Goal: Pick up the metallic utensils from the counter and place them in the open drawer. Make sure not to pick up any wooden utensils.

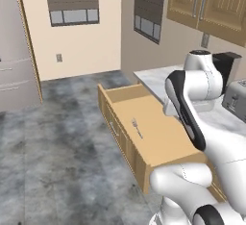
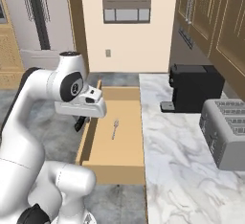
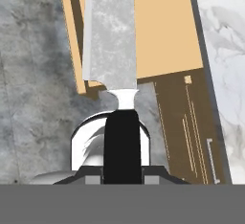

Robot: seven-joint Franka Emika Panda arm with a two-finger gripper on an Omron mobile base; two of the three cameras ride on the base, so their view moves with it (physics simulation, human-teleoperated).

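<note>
Marbled white-and-grey slab counter (image 2: 182, 165) runs along the right, bearing a black box-shaped coffee machine (image 2: 195, 88) and a grey metal toaster (image 2: 226, 132) nearer the base. Beside it the long shallow drawer of light tan wood (image 2: 119, 168) stands pulled out over the grey mottled floor (image 1: 53, 152). On its pale bare bottom lies the slim all-silver fork (image 2: 115, 128), roughly midway along. The white arm's gripper (image 2: 80, 121) hangs just over the drawer's outer side wall, away from the counter, its two fingers clamped on the black handle of the other utensil (image 3: 114, 46). In the hand view that utensil's broad silvery blade points away from the hand, lying across the drawer's edge with floor on one side and tan drawer bottom on the other.
</note>
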